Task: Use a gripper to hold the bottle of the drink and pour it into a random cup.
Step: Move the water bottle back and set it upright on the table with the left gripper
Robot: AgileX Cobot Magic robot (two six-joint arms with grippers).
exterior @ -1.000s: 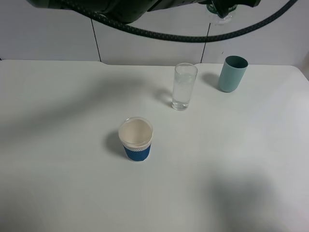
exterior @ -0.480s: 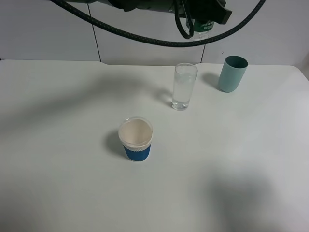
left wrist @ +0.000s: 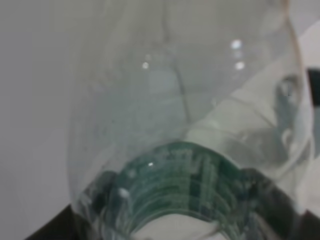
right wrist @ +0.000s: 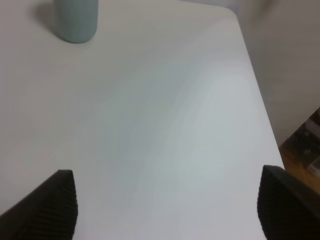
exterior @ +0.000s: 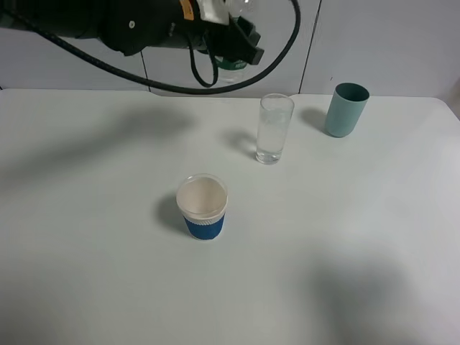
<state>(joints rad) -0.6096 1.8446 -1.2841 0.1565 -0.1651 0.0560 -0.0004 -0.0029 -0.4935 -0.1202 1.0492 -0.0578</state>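
Observation:
My left gripper (exterior: pixel 231 44) hangs high over the back of the table, shut on the bottle of the drink (exterior: pixel 228 67). The clear bottle with its green label sits up and to the left of the cup (exterior: pixel 274 129), a tall clear glass holding some clear liquid. In the left wrist view the bottle (left wrist: pixel 185 125) fills the frame, with a dark finger (left wrist: pixel 295 220) at its side. My right gripper (right wrist: pixel 170 210) is open and empty over bare table, out of the exterior view.
A teal tumbler (exterior: pixel 346 109) stands back right of the glass and also shows in the right wrist view (right wrist: pixel 75 20). A white paper cup with a blue sleeve (exterior: pixel 203 207) stands nearer the front. The table's right edge (right wrist: pixel 260 110) is close to my right gripper.
My left arm has carried the bottle leftward and down, from above the teal tumbler to up and left of the glass. The cups have not moved.

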